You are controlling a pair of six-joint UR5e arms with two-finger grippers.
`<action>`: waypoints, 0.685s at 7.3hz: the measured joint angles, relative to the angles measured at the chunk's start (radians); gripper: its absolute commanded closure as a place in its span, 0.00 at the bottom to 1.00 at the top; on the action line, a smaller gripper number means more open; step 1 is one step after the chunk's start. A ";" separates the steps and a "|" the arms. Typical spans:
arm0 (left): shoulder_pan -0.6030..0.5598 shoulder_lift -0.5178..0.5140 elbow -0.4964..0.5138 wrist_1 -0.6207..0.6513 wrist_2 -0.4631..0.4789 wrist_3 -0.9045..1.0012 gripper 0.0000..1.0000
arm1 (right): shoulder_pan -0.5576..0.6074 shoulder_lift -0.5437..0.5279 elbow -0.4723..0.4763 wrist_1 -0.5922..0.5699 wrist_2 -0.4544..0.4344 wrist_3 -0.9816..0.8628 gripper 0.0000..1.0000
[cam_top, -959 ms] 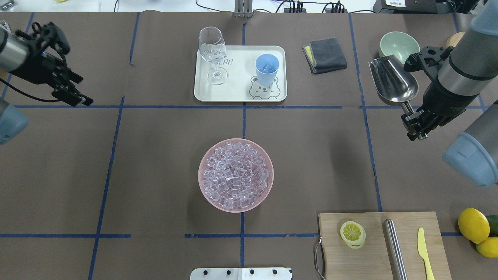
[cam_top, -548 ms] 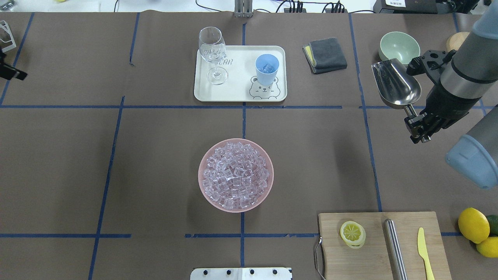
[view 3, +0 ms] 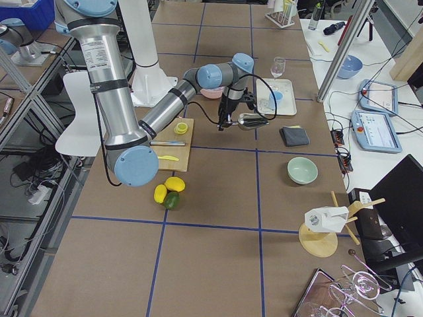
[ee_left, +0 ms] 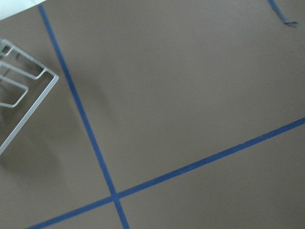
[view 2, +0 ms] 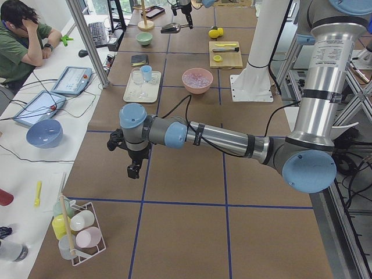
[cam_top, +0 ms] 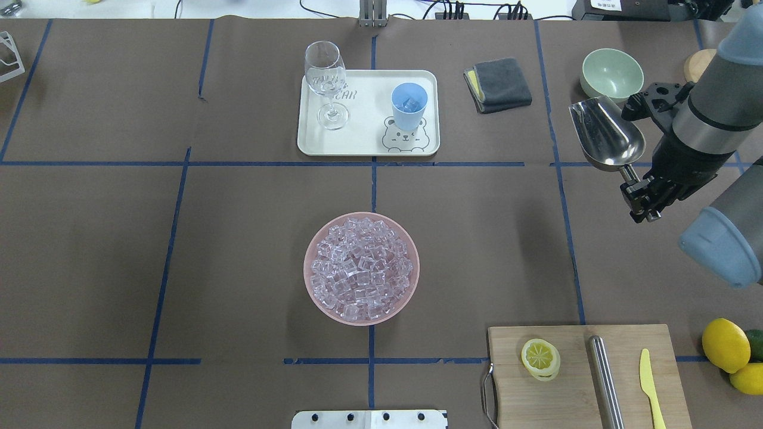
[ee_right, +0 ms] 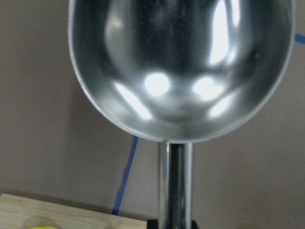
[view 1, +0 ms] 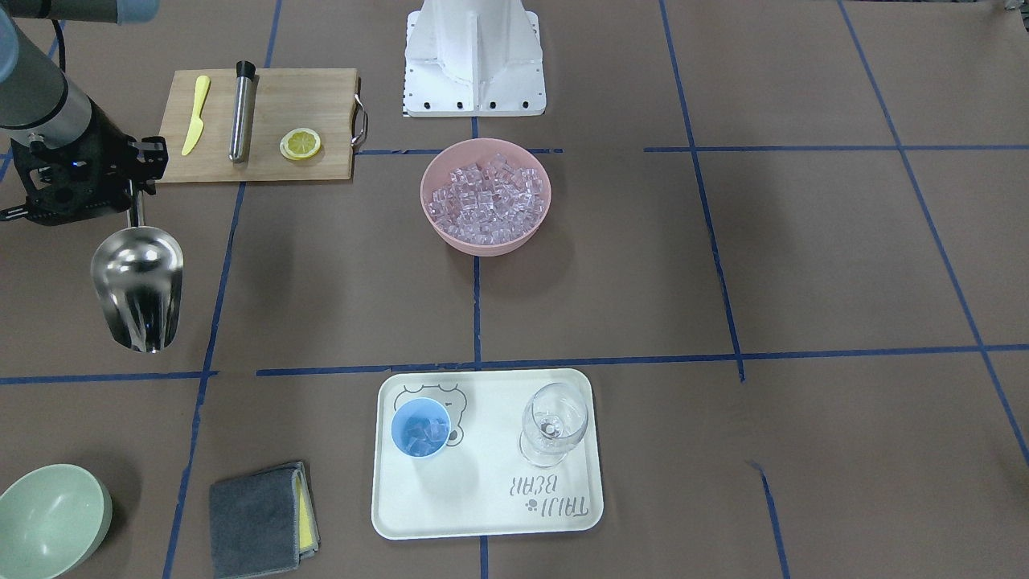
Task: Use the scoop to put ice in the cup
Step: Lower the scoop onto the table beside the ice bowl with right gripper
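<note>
The ice (cam_top: 361, 268) is heaped in a pink bowl (cam_top: 310, 292) at the table's middle. The light-blue cup (cam_top: 409, 106) stands on the white tray (cam_top: 363, 143) and holds a few cubes; it also shows in the front-facing view (view 1: 420, 428). My right gripper (cam_top: 641, 199) is shut on the thin handle of the steel scoop (cam_top: 605, 134), held above the table at the right, far from cup and bowl. The scoop's trough (ee_right: 181, 67) is empty. My left gripper (view 2: 133, 171) shows only in the exterior left view, off at the table's left end; I cannot tell if it is open.
A wine glass (cam_top: 325, 83) stands on the tray beside the cup. A grey cloth (cam_top: 498, 83) and a green bowl (cam_top: 612, 71) lie at the back right. A cutting board (cam_top: 572, 393) with lemon slice, steel cylinder and knife sits front right, lemons (cam_top: 724, 344) beside it.
My left arm has drawn back to the left, out of the overhead view. My right arm has shifted slightly to the right with the scoop still in its grip.
</note>
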 measured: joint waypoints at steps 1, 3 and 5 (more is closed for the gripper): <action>-0.009 0.044 -0.011 0.030 0.002 0.043 0.00 | -0.002 -0.005 -0.008 0.017 0.006 0.001 1.00; -0.045 0.136 -0.020 0.007 -0.002 0.114 0.00 | -0.005 -0.049 -0.034 0.118 0.013 0.010 1.00; -0.074 0.188 -0.026 -0.053 -0.008 0.125 0.00 | -0.042 -0.078 -0.050 0.193 0.007 0.083 1.00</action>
